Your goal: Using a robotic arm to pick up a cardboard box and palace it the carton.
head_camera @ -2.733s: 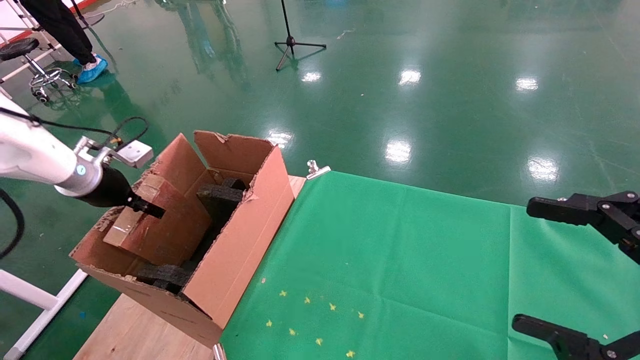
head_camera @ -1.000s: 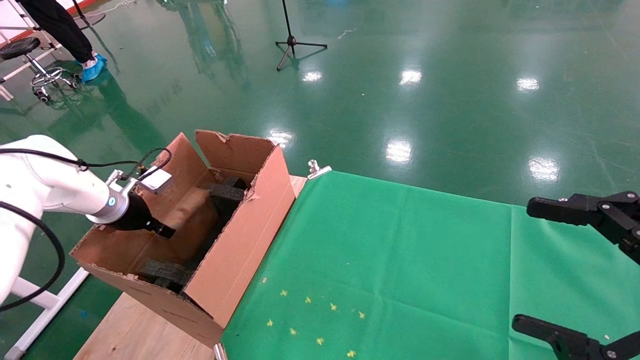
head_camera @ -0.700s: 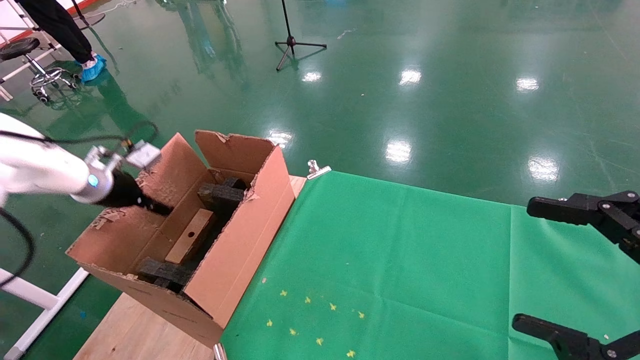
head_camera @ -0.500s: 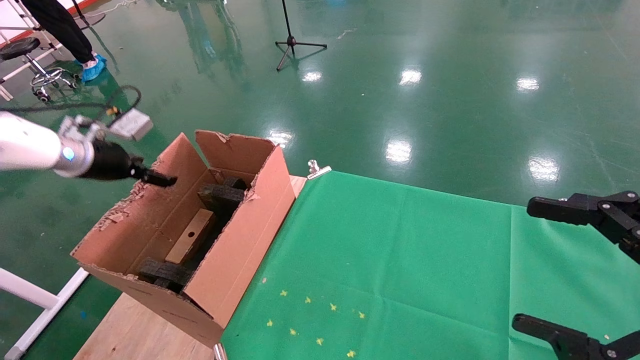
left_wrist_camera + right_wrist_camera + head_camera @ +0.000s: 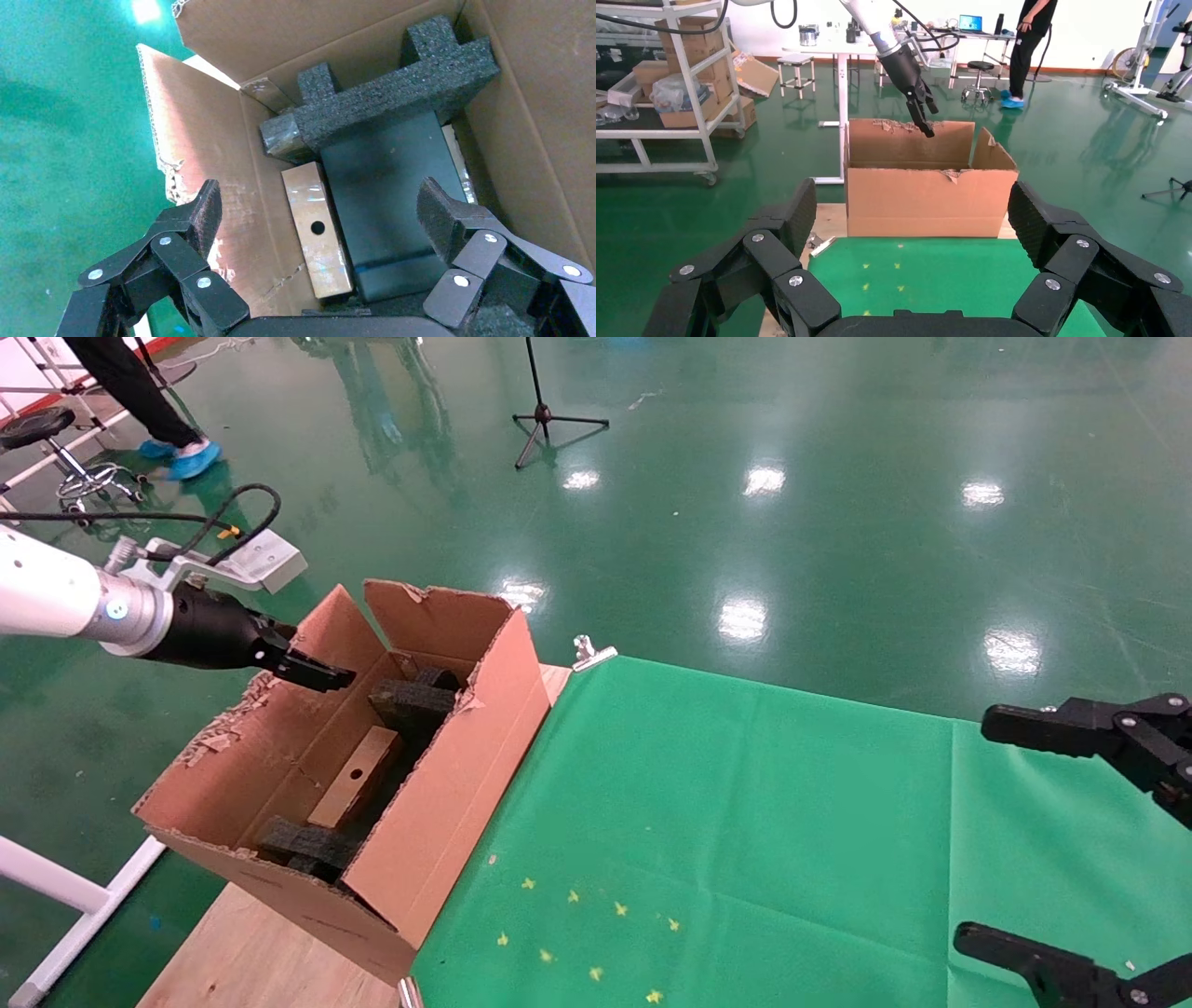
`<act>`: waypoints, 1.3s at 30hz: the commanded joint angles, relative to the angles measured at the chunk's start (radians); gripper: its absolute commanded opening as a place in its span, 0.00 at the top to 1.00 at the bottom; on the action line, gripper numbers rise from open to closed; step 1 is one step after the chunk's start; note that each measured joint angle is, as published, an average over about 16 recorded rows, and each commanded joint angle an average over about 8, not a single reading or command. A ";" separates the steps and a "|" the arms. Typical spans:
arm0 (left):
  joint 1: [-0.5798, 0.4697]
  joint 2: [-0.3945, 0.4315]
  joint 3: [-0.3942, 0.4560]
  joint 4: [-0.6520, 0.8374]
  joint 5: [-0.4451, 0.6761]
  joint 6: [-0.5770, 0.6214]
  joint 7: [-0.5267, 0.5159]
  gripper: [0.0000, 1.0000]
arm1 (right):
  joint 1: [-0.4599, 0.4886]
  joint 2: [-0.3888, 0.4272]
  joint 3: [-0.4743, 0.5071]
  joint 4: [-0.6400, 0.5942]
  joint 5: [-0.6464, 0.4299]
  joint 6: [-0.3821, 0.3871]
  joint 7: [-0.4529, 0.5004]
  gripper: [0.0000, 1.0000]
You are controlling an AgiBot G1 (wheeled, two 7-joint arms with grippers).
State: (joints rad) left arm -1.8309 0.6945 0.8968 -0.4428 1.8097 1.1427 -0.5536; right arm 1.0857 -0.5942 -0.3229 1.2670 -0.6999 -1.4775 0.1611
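The cardboard box [image 5: 355, 790], small, tape-wrapped, with a round hole, lies inside the carton [image 5: 447, 784] between two black foam blocks [image 5: 410, 700]. My left gripper [image 5: 321, 674], on the white robotic arm, hovers above the carton's far left flap, open and empty. In the left wrist view the gripper [image 5: 320, 210] has its jaws spread wide above the box [image 5: 316, 239] and the carton's wall [image 5: 211, 140]. My right gripper [image 5: 1001, 831] is parked open at the right over the green cloth. In the right wrist view it [image 5: 912, 210] faces the carton [image 5: 926, 200].
A green cloth [image 5: 745, 822] covers the table, held by a metal clip [image 5: 587, 652]. Bare wood [image 5: 251, 952] shows beside the carton. A tripod stand [image 5: 540, 412], a stool [image 5: 56, 439] and a person [image 5: 158, 393] are on the green floor beyond.
My left gripper lowered the cardboard box into the carton, let it go and rose out, moving up and back. The box now lies between the foam blocks. The right arm has not moved.
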 commanded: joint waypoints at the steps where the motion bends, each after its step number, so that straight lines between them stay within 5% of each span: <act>1: 0.000 0.005 0.002 0.015 0.005 -0.009 0.000 0.00 | 0.000 0.000 0.000 0.000 0.000 0.000 0.000 0.00; 39: 0.466 -0.049 -0.380 -0.513 -0.663 0.213 0.225 0.00 | 0.000 0.000 -0.001 0.000 0.001 0.000 0.000 0.00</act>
State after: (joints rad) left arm -1.3653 0.6451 0.5175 -0.9549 1.1473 1.3560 -0.3285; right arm 1.0860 -0.5939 -0.3238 1.2668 -0.6993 -1.4773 0.1606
